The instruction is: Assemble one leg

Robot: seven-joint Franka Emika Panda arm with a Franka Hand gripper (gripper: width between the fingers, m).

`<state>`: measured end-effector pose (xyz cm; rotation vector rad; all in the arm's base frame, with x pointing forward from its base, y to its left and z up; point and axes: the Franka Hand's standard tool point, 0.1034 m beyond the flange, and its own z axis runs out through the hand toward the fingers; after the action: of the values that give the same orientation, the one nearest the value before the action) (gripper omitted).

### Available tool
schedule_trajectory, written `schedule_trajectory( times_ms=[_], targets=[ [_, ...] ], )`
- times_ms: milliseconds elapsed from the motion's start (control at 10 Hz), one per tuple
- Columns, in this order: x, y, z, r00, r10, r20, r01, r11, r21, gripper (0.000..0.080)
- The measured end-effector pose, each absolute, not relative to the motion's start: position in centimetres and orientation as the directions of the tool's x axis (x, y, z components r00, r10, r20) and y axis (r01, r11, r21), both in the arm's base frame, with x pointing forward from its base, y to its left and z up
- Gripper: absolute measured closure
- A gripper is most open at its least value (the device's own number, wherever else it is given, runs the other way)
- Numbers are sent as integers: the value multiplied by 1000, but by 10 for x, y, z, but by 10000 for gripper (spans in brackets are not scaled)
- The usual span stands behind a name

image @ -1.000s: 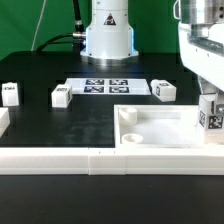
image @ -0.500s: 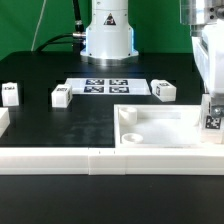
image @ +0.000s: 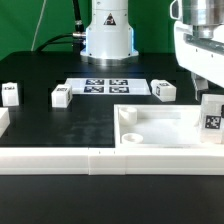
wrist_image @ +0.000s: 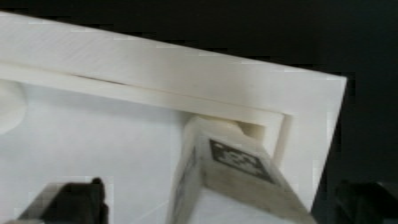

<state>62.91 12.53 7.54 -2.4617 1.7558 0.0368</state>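
The leg (image: 212, 120) stands at the panel's (image: 160, 128) near right corner in the exterior view. Turn it slowly and straight. The fingers (wrist_image: 80, 200) do not pinch it.

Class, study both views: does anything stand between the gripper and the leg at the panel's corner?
Nothing visible does. The leg stands upright at the corner of the white panel on the exterior view's right, directly under the gripper. In the wrist view the leg rises between the fingers, with no other object between.
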Motion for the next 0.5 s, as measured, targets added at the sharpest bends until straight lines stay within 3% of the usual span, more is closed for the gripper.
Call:
schedule_trajectory(
  times_ms=[500],
  targets=[
    [628, 125, 75, 758, -652, -13, -651, -755, -85, 151]
  ],
)
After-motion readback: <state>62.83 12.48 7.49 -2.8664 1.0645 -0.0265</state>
